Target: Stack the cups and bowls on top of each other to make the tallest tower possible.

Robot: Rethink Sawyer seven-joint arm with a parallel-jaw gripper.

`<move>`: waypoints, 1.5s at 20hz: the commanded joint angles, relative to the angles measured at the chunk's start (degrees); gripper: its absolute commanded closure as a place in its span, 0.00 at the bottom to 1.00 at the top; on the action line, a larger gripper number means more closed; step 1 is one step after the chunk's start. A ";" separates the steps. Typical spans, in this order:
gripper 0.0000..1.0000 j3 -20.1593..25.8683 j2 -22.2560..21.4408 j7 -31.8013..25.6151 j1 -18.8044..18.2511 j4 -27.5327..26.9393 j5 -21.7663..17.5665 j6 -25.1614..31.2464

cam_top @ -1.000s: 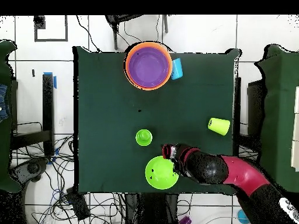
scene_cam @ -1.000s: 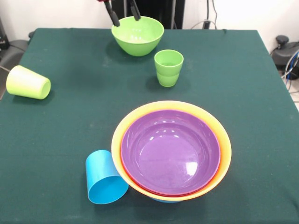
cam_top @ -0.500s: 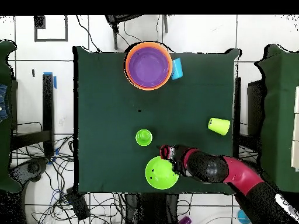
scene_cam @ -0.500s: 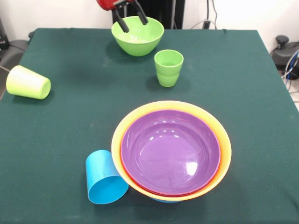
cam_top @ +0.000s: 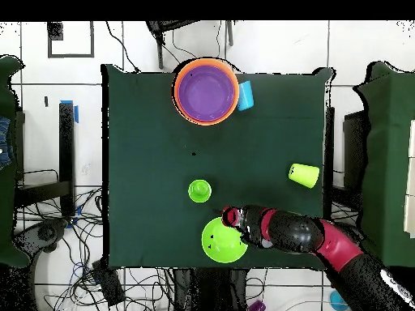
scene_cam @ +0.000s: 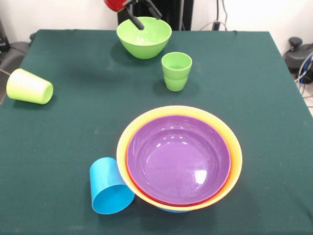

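The tower (scene_cam: 179, 156) stands near the front: a purple bowl nested in a red-rimmed one inside a big orange bowl; overhead it is the tower (cam_top: 207, 91). A sky blue cup (scene_cam: 110, 188) (cam_top: 246, 95) lies on its side against its left rim. A yellow-green cup (scene_cam: 29, 86) (cam_top: 303, 174) lies tipped over at the left. The ridged green cup (scene_cam: 176, 71) (cam_top: 199, 191) stands upright. My gripper (scene_cam: 147, 17) (cam_top: 233, 217) is open high above the near rim of the green bowl (scene_cam: 144, 36) (cam_top: 223, 240), one fingertip over the bowl's inside.
The green cloth table (scene_cam: 73, 127) ends close behind the green bowl. Cables and a dark device (scene_cam: 298, 54) lie off the right edge.
The gripper has come further into view and shifted right high over the green bowl's near rim, tilting as it went. Cups and bowls have not moved.
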 commanded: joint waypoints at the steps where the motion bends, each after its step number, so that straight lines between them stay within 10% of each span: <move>1: 0.00 4.85 3.35 -10.95 -1.29 -4.01 -0.24 7.78; 30: 0.00 5.53 0.30 -16.70 -2.43 -15.96 -9.62 16.66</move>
